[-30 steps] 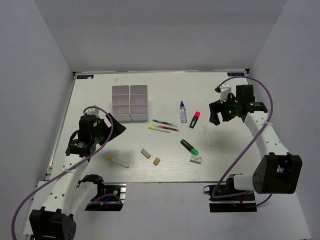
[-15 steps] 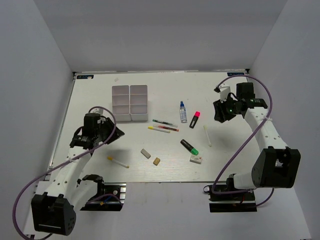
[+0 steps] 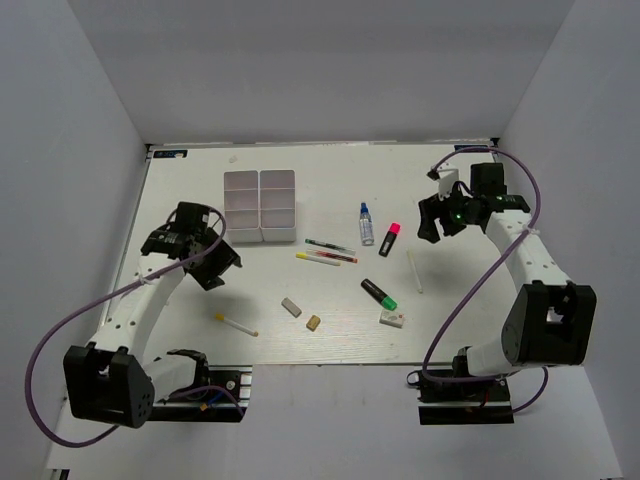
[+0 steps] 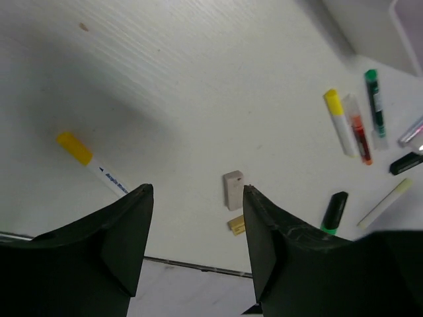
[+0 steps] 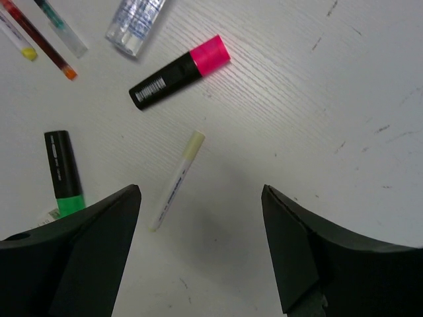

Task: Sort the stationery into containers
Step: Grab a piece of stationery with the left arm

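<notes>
White plastic organiser of six square compartments sits toward the far left of the worktop, and no item shows in it from above. All the stationery lies loose, in a band from the middle of the worktop toward the near edge.

Left gripper hangs near the left edge with its jaws apart, holding nothing. Right gripper hangs near the right edge, its jaws likewise spread and bare. The right arm is much the nearer to the black highlighter with a pink cap and the black highlighter with a green cap.

The relation that counts, I judge, is this: the thin white marker with a pale yellow tip lies below the gap between the right jaws, nearer the finger at the left of the wrist view. Its long axis runs steeply across their closing line, so a straight descent should straddle it.

For the left arm, the small grey block eraser lies just inside one finger, its long axis also across the closing line.
</notes>
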Motion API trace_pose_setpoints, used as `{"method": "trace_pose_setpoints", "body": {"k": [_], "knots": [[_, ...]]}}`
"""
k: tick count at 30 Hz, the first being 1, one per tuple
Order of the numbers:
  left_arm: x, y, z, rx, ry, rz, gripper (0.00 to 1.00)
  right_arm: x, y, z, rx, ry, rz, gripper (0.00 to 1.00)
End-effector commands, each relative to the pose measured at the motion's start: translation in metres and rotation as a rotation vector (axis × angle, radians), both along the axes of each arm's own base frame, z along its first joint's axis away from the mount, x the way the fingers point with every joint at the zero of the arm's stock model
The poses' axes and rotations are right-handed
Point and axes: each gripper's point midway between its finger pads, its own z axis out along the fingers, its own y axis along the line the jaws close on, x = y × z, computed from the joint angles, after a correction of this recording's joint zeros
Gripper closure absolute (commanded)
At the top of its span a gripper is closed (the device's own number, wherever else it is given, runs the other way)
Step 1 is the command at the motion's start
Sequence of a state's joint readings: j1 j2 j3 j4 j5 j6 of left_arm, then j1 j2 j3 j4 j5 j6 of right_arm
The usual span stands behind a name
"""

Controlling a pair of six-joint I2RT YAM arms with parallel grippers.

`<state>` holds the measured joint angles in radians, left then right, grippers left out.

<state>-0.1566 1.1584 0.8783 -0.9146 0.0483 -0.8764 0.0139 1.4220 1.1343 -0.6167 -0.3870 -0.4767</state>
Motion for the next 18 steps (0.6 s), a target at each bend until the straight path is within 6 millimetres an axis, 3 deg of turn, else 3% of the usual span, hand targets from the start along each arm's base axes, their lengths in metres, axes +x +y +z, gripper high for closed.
{"method": "trace_pose_setpoints", "body": {"k": [1,5,8,18], "knots": [[-0.027,0.022,0.017,0.09,0.097,0.155,0.33,0.019,0.018,0.006,0.122,-0.024,-0.018,0.2],[-0.054,0.022,-0.012,0.093,0.224,0.204,0.33,0.026,0.025,-0.008,0.173,0.022,-0.015,0.2],[-0.061,0.022,-0.023,0.075,0.237,0.269,0.33,0.032,0.027,-0.009,0.175,0.019,0.014,0.2],[-0.062,0.024,-0.049,0.136,0.293,0.266,0.33,0.037,0.026,-0.009,0.157,-0.002,0.03,0.23]]}}
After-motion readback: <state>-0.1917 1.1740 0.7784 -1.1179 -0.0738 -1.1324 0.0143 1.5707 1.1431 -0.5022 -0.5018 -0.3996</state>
